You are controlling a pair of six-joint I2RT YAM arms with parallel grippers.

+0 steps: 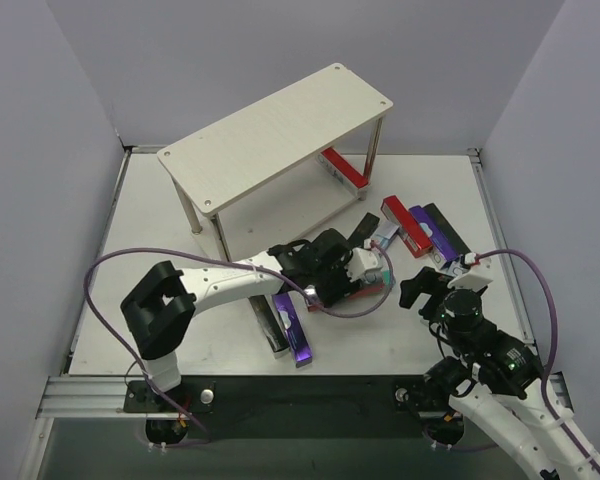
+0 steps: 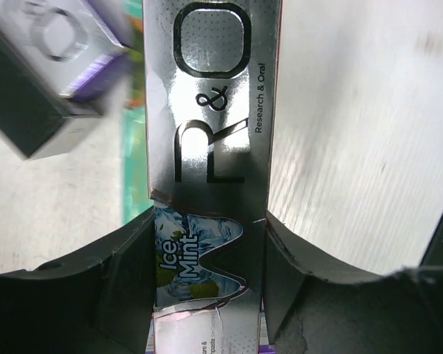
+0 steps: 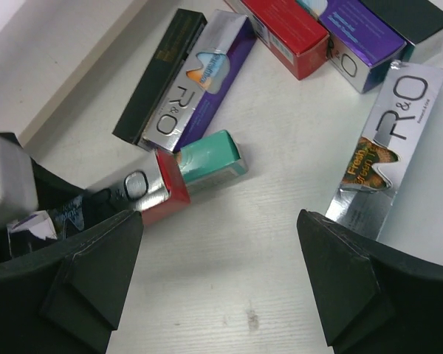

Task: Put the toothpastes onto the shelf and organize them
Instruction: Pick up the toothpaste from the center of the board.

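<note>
**As left fingers clamp a silver-faced carton, the right gripper stands wide**

Where the two arms are bolted at the near edge of the white tabletop [image 1: 375, 345], a matte black carton [image 1: 270, 325] and a glossy purple carton [image 1: 298, 338] lie side by side, touching, near the middle and apart from both grippers.

Just beyond them the left gripper [image 1: 368, 270] stretches rightward across the table. It is closed on a long silver-faced carton [image 2: 207, 147] with red sides, printed "R&O" and "Ice Mint". In the left wrist view its dark fingers [image 2: 122, 295] press against the carton's two long sides. The printed face is up and the carton runs straight out between them. A short teal carton [image 3: 210, 158] lies on the table beneath the held one.

To the right, the right gripper [image 3: 220, 221] hangs over bare tabletop with its jaws spread wide and nothing between them. The teal carton lies just past the gap, and a silver carton [image 3: 387, 147] with a green-and-orange panel lies just past the right-hand finger.

Farther back on the right, a red carton [image 1: 405, 225], a purple-and-silver carton [image 1: 425, 232] and a dark carton [image 1: 448, 232] lie packed side by side.

At the far centre stands the two-tier shelf of pale wood boards [image 1: 280, 135] on thin metal legs, well apart from both grippers. A second red carton [image 1: 345, 168] lies on its lower board at the right end.
</note>
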